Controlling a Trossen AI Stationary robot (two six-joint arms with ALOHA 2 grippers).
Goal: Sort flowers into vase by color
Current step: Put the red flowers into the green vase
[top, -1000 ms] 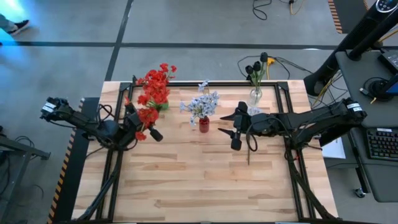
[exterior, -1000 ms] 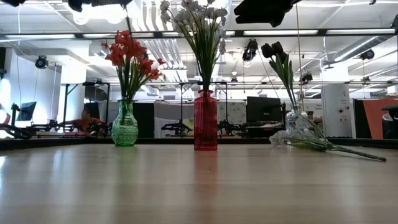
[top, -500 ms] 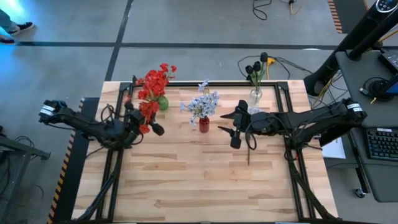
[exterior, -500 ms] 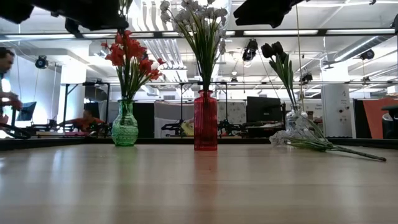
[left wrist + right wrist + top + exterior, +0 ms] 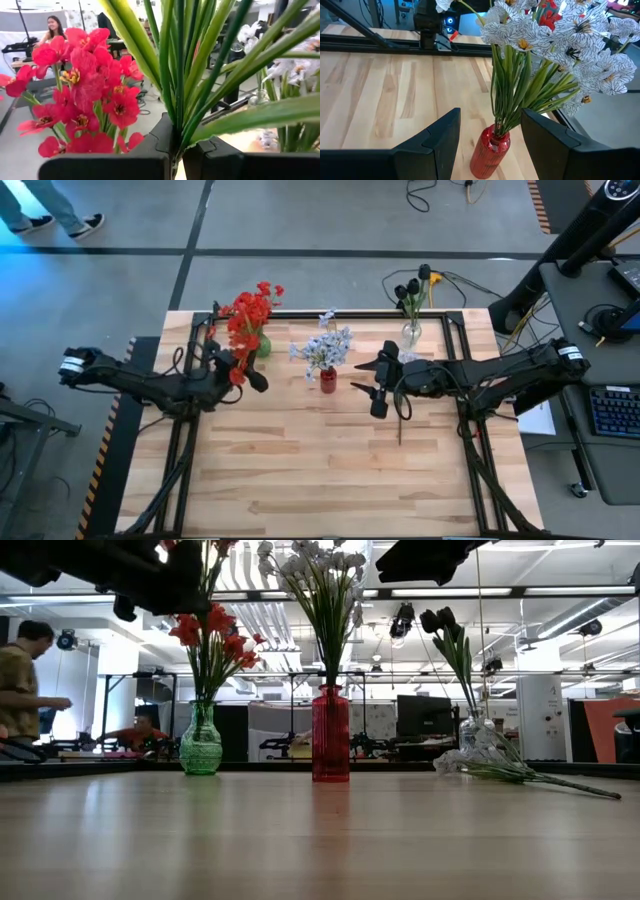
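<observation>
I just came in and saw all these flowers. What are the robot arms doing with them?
They are sorting flowers into vases. The left gripper is shut on a red flower stem near the green vase of red flowers. The right gripper hangs open by the red vase holding pale flowers. One more stem lies on the table by the clear vase.

Both arms are dark, jointed tubes with thin black cables looped along them (a white band near each outer end). The right gripper (image 5: 490, 142) has blocky matte-black fingers (image 5: 432, 137).
</observation>
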